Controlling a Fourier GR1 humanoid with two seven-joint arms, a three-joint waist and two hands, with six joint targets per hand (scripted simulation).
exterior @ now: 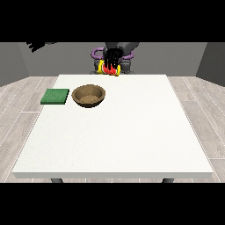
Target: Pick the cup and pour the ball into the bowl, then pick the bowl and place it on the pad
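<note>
Front view across white table (pixel 132 132). Wooden bowl (pixel 88 95) upright on left half of tabletop, toward far edge, mouth open upward to receive a poured ball. Green pad (pixel 55 96) flat just left of bowl, apart from it, serving as bowl's final resting place. Hand at the view's right (pixel 112 57) hanging above far table edge, right of bowl and farther back, fingers pointing downward and draped over a red and yellow object (pixel 110 69), presumably the cup; fingers apparently curled round it, though contact partly hidden. Ball not distinguishable; likely inside cup. Cup seemingly lifted off or at table edge, upright or tilted impossible to tell. Hand at the view's left (pixel 38 45) raised high at far left, well apart from all objects, fingers spread and holding nothing, kept clear of working arm. Judged stage: cup grasped, pour not yet begun, bowl not yet on pad.
</note>
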